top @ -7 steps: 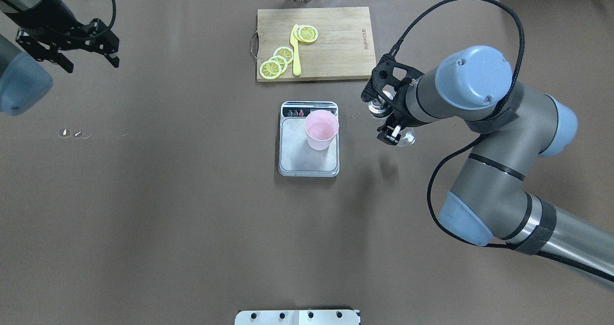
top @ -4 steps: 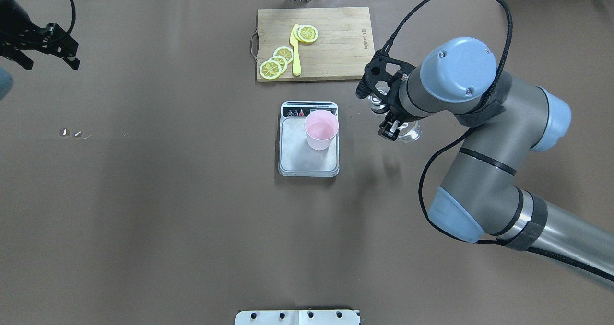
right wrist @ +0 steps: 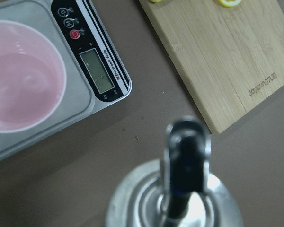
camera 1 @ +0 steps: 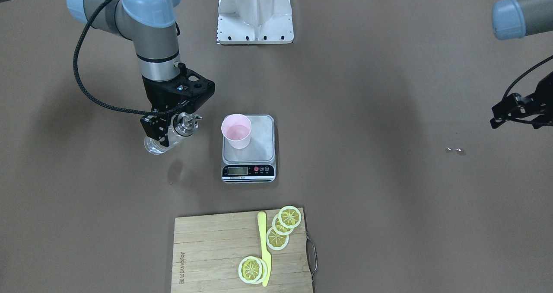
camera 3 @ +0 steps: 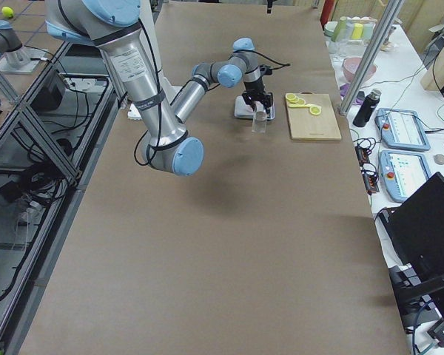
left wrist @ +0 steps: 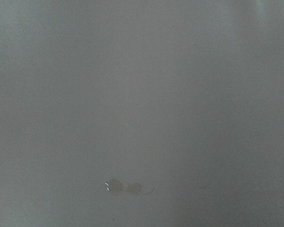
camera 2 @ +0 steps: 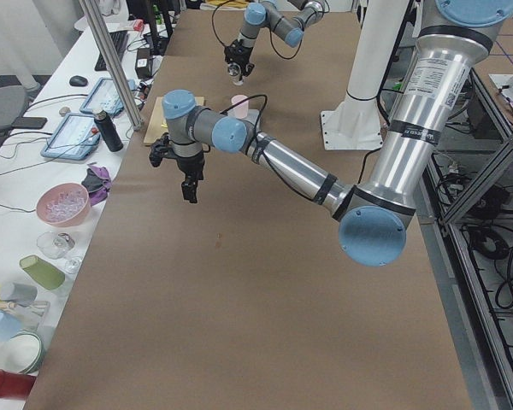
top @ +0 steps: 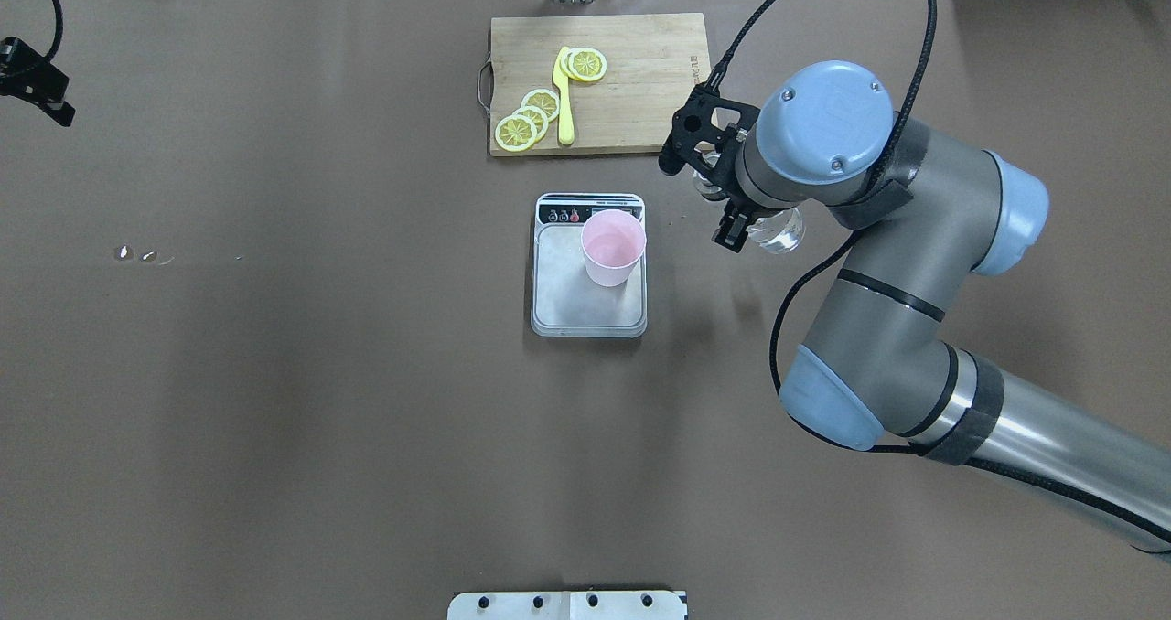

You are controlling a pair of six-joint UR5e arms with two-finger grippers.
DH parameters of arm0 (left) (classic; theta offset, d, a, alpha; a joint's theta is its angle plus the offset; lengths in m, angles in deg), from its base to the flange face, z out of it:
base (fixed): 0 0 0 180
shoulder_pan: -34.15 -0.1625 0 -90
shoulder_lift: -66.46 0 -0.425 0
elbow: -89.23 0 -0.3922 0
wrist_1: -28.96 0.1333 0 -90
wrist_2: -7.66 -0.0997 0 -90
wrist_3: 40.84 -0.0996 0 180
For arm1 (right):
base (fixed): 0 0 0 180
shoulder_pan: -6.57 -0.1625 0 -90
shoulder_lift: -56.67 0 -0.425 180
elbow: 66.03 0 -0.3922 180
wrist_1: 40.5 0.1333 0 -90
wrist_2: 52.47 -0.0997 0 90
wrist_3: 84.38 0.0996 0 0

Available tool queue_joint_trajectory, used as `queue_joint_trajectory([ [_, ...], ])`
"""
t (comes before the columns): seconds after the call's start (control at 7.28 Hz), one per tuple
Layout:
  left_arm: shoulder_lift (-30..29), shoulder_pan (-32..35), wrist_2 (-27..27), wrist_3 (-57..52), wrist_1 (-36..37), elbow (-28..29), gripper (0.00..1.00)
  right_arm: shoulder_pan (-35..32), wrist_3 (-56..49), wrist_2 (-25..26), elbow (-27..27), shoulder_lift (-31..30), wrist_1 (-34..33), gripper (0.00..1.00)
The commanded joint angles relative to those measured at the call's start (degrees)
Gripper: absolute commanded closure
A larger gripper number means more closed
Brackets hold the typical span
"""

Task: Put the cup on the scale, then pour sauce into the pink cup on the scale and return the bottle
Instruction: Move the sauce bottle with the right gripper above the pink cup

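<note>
Pink plastic marks the cup (top: 613, 245), which is set upright on the scale (top: 572, 302), so the first step is judged done; the bottle (camera 1: 175, 135) is clamped tilted between the fingers of the right gripper (camera 1: 169, 129), judged lifted off the table (top: 274, 373), just beside the scale and not over the cup. Whether the pour has been made cannot be told, though a faint sheen is noticed inside the cup; the bottle's return is left to be done; the left gripper (camera 1: 516, 108) is parked well apart, its opening not discernible.
</note>
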Motion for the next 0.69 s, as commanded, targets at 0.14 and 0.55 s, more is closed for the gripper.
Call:
queue_joint_trajectory([
  [0.14,2.42,4.84,0.13,-9.83,-0.73,3.02,0.02,3.39,0.66,3.96,1.77,2.07,-2.61,0.36],
  [0.55,2.51,6.17,0.65,-10.92,-5.54,9.95,0.02,4.8,1.1,5.63,1.85,3.12,-6.11,0.36],
])
